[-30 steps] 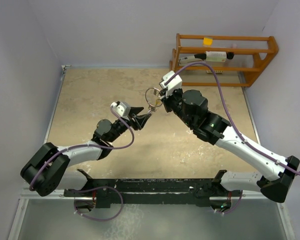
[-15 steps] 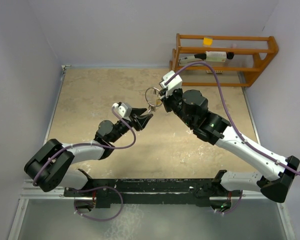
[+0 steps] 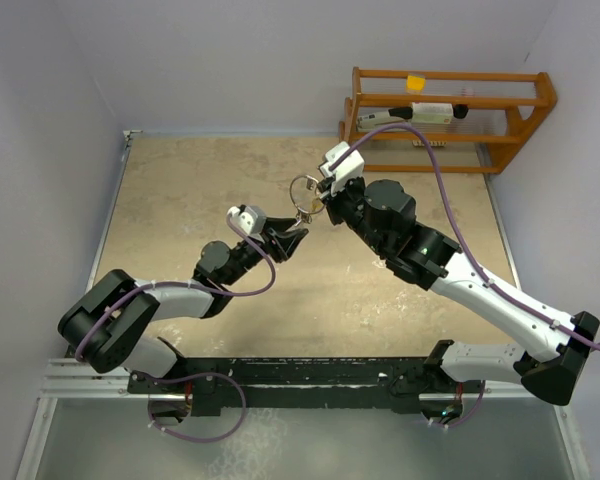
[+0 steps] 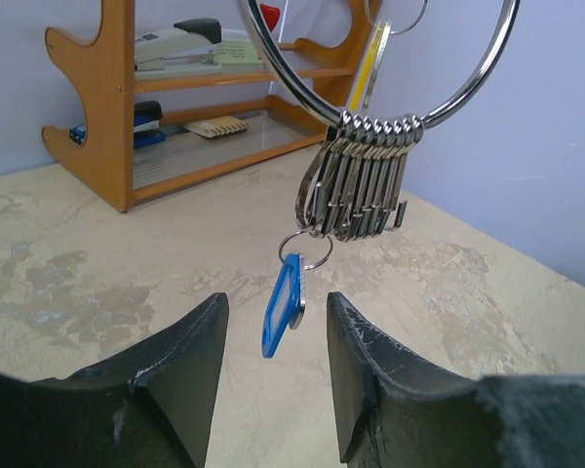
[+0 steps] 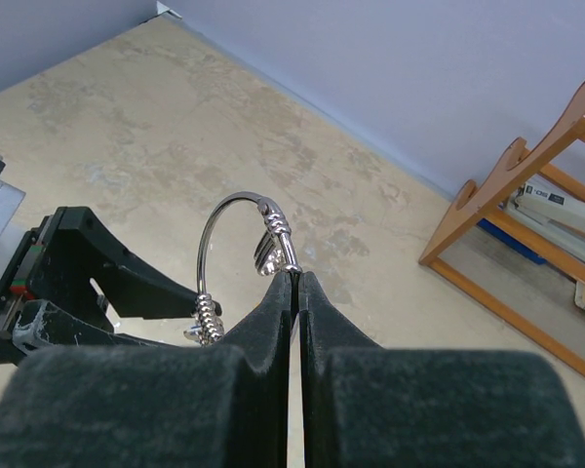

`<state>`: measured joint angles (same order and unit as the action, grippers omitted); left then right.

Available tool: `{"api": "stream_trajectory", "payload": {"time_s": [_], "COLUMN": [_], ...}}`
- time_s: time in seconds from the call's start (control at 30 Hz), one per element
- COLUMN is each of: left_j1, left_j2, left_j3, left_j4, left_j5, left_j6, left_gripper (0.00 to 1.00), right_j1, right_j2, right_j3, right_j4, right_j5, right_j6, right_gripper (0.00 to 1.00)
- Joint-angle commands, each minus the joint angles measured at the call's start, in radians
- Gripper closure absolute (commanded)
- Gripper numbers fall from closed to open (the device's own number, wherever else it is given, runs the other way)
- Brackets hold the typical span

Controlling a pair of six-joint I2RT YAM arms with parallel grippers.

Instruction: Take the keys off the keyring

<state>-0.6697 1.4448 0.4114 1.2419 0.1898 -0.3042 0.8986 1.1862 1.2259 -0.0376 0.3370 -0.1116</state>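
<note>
My right gripper (image 3: 320, 203) is shut on the keyring (image 3: 303, 189), a silver wire ring held in the air above the table. In the right wrist view the pads (image 5: 283, 292) pinch the keyring (image 5: 214, 224) at its bead. Several silver keys (image 4: 356, 190) hang bunched from the keyring (image 4: 468, 83). A blue plastic key (image 4: 283, 304) tag dangles lowest on a small ring. A yellow-headed piece (image 4: 369, 63) shows inside the ring. My left gripper (image 3: 294, 238) is open just below the keys. In the left wrist view my left gripper (image 4: 276, 304) has the blue tag between its fingers, untouched.
A wooden rack (image 3: 450, 110) stands at the back right against the wall, holding a stapler (image 4: 175, 44) and small office items. The walls close the table on the left, back and right. The beige tabletop (image 3: 200, 190) lies under both arms.
My left arm has reached a little further right, bringing its open gripper closer under the hanging keys. My right gripper and the keyring have not moved.
</note>
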Motion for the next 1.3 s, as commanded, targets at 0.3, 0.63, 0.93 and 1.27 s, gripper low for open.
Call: {"api": "stream_trajectory", "payload": {"time_s": [0.3, 0.63, 0.93, 1.27], "left_j1": [-0.005, -0.005, -0.014, -0.024], "left_j2": [0.007, -0.095, -0.342, -0.428], "left_j3": [0.016, 0.012, 0.105, 0.184], "left_j4": [0.113, -0.059, -0.638, -0.839], "left_j5": [-0.005, -0.136, -0.272, -0.316], "left_j6": [-0.021, 0.054, 0.270, 0.404], "left_gripper": [0.78, 1.00, 1.00, 1.00], "right_j1": [0.007, 0.006, 0.006, 0.006], "right_j2": [-0.026, -0.031, -0.007, 0.003], "right_j3": [-0.001, -0.018, -0.119, -0.154], "right_j4": [0.084, 0.087, 0.173, 0.172], "right_j5": [-0.011, 0.029, 0.138, 0.084], "right_j6": [0.017, 0.003, -0.029, 0.002], "right_gripper": [1.00, 1.00, 1.00, 0.79]}}
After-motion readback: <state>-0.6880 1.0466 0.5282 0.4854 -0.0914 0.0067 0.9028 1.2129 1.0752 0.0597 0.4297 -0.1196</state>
